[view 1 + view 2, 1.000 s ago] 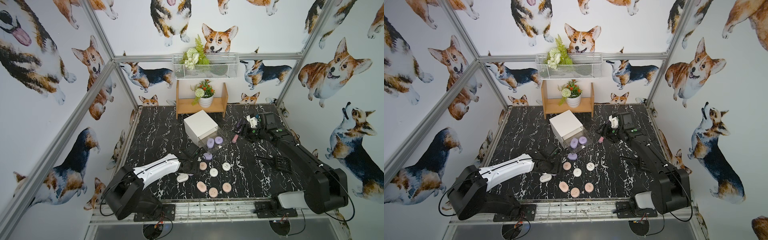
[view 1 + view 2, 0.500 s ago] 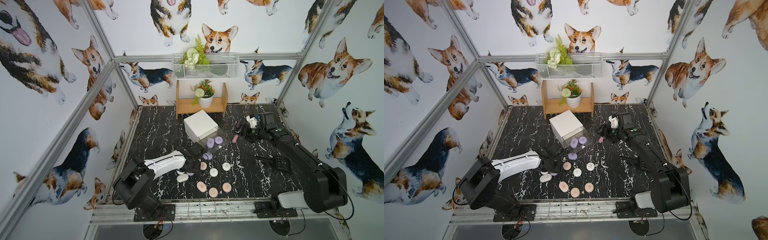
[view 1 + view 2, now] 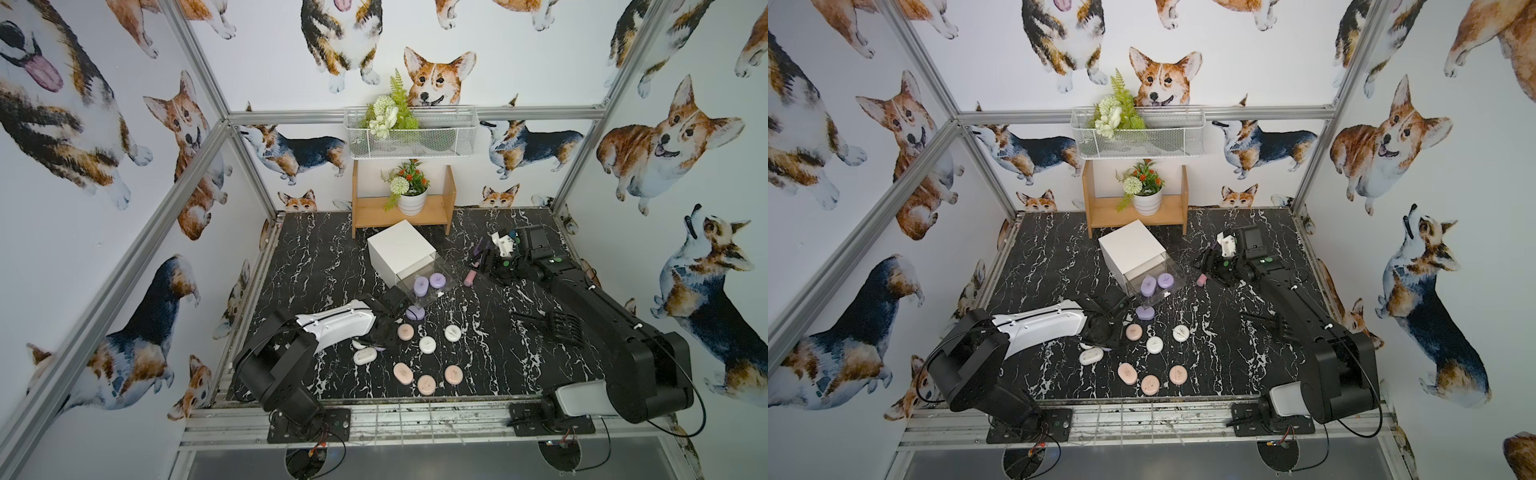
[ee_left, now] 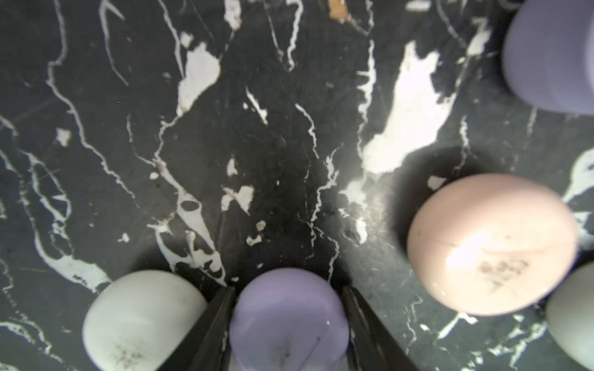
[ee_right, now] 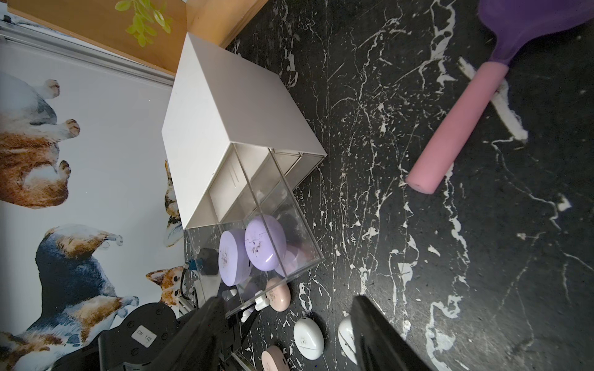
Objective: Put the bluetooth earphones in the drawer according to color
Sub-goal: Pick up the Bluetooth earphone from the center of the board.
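My left gripper is low over the near-left cluster of bluetooth earphones, shut on a lilac case; its fingers press both sides. Beside that case lie a white case and a pink one. In a top view the left gripper hides most of the held case. The drawer cabinet has its top clear tray pulled out, holding two lilac cases. Another lilac case lies before it. My right gripper is open at the back right, holding nothing.
Pink cases and white cases lie scattered at the front centre. A purple-and-pink toy spatula lies by the right gripper. A black toy rake lies beside the right arm. A wooden shelf with a potted plant stands at the back.
The left arm has drawn back and lowered onto the near-left cases, and its jaws have closed round the lilac case. The right arm has not moved.
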